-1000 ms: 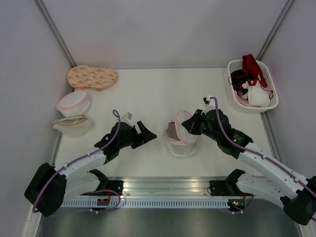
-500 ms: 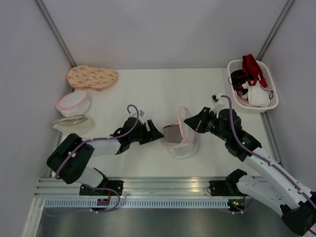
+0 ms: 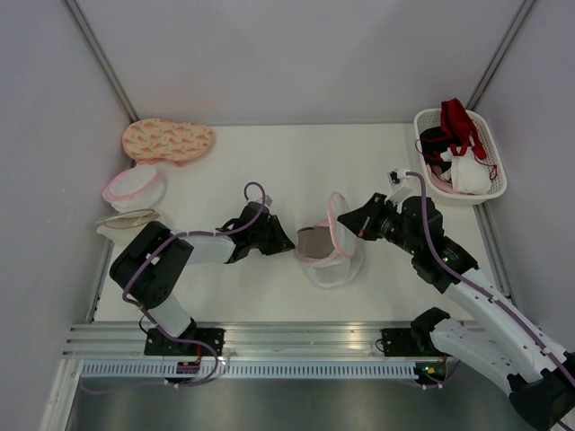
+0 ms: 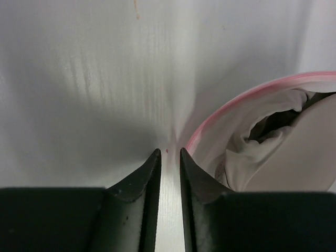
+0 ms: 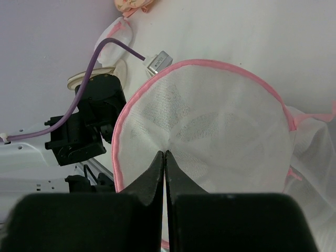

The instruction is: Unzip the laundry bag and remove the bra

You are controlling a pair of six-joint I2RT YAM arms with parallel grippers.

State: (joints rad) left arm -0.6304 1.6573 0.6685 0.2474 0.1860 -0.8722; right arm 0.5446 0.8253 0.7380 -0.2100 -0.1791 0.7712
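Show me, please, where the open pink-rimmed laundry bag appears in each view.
Top external: laundry bag at the table's centre.
Left wrist: laundry bag at the right edge, beside the left gripper.
Right wrist: laundry bag fills the centre, mesh pinched in the right gripper.
Shared landmark: its pink zipper rim.

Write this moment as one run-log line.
right gripper: shut on laundry bag flap | left gripper: jaws slightly apart, empty, beside rim | bra: inside open bag

We see a matte white tabletop (image 3: 269, 162) boxed in by plain pale grey wall panels (image 3: 296, 54) left, far and right. Thin metal corner struts (image 3: 101, 56) at far left and far right. Ribbed aluminium rail (image 3: 296, 337) along near edge. Light even, shadows soft.
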